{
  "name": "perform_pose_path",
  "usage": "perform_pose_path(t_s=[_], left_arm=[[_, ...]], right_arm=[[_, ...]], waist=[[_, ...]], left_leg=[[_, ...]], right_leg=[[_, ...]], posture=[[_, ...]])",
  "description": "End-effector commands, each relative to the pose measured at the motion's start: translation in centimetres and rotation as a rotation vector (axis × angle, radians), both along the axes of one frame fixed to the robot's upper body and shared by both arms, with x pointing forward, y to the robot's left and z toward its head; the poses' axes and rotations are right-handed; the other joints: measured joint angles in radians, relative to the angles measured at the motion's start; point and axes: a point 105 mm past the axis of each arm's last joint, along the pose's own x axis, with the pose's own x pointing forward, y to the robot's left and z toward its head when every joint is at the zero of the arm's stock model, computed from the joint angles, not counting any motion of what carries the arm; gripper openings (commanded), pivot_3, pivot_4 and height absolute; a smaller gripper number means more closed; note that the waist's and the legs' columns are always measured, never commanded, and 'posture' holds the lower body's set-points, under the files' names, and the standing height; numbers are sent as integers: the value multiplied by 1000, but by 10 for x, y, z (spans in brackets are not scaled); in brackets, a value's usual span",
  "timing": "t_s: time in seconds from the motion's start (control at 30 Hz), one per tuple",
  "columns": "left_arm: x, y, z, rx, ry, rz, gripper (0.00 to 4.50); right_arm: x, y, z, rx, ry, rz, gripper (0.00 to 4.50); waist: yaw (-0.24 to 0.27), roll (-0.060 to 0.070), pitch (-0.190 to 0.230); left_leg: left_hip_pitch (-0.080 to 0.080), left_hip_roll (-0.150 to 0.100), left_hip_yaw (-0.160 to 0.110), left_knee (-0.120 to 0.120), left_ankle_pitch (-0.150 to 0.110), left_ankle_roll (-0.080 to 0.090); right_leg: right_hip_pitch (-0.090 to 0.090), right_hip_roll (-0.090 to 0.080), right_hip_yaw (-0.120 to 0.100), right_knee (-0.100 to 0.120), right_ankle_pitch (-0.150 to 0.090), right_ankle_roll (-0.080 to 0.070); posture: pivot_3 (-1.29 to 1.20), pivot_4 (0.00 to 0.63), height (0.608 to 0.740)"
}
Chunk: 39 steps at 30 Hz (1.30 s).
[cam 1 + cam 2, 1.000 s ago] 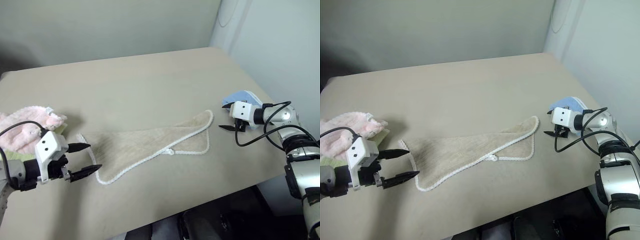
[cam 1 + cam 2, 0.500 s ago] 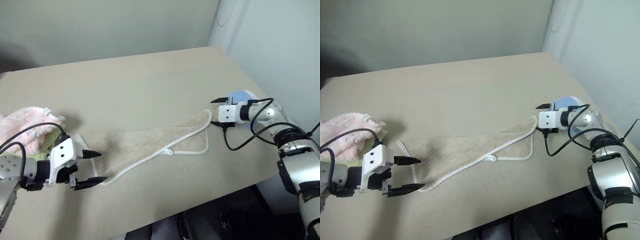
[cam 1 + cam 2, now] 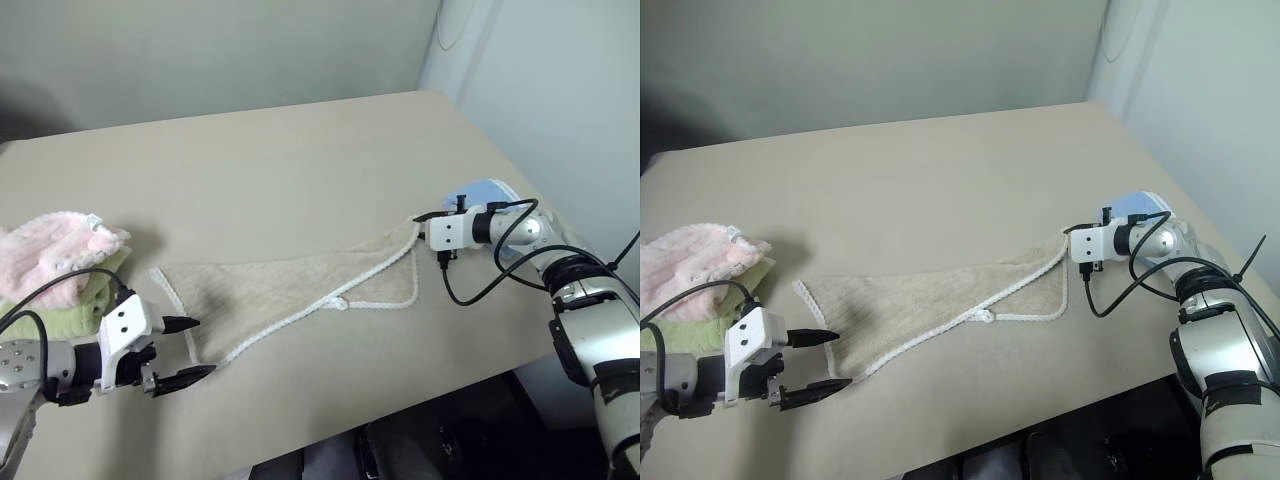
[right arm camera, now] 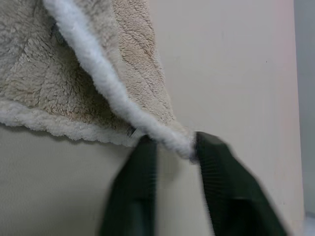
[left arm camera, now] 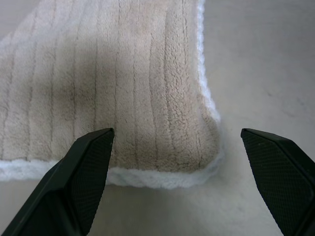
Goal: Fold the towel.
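The beige towel (image 3: 290, 285) with white corded edging lies flat and skewed across the table (image 3: 280, 170), with a small white loop (image 3: 342, 303) on its near edge. My right gripper (image 4: 174, 142) is shut on the towel's far right corner, pinching the white edging (image 4: 98, 78), and it is seen from above at that corner (image 3: 420, 218). My left gripper (image 3: 200, 347) is open just off the near left corner. In the left wrist view that corner (image 5: 197, 147) lies between the two spread fingers (image 5: 83, 172).
A fluffy pink towel (image 3: 55, 245) sits on a green one (image 3: 70, 305) at the left, just behind my left arm. A light blue cloth (image 3: 485, 190) lies behind the right gripper near the table's right edge. The table's front edge (image 3: 380, 410) is close.
My right gripper moved left to the towel's right corner, rolled over and shut on it. My left gripper stayed open and sank a little beside the near left corner.
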Motion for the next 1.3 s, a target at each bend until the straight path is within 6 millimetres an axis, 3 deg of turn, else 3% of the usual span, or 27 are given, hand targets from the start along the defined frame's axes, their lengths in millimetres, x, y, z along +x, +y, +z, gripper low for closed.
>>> perform_pose_path(t_s=[0.03,0.23,0.37,0.5,0.8,1.0,1.1,1.3], left_arm=[[7,1,15,-10,-81,26,4500],[21,8,35,-20,-224,79,4500],[15,4,37,-16,-210,47,4500],[3,2,33,15,-153,-28,4500],[0,-10,24,118,-71,-183,4500],[4,-17,5,239,-69,-300,4500],[9,-17,-4,258,-72,-305,3872],[10,-14,-14,273,-77,-319,1717]], right_arm=[[1,-1,20,26,-52,17,17],[2,-3,22,48,-71,4,17],[3,-4,21,55,-79,-13,17],[4,-4,17,63,-79,-22,17],[4,1,12,83,-76,-21,17],[3,1,11,93,-77,-22,17],[2,0,11,97,-78,-21,0],[1,-3,11,98,-79,-26,0]], waist=[[0,0,0],[0,0,0],[-2,1,0],[-2,1,0],[1,1,0],[0,1,0],[-1,1,0],[0,1,-1]], left_leg=[[0,0,0,0,0,0],[0,0,0,0,0,0],[0,0,0,0,0,0],[0,1,0,0,0,0],[0,1,0,1,0,0],[0,1,0,1,0,0],[0,1,0,1,0,0],[-1,1,0,0,0,0]], right_leg=[[0,0,0,0,0,0],[0,0,0,0,0,0],[0,0,-1,0,0,0],[0,0,-1,0,0,0],[1,0,-1,0,0,0],[0,0,-2,0,0,0],[0,0,-2,0,0,0],[0,0,-2,0,0,0]], posture=[[0,150,740],[0,150,740],[0,150,740],[0,150,740],[0,150,740],[0,150,740],[0,150,740],[0,150,740]])
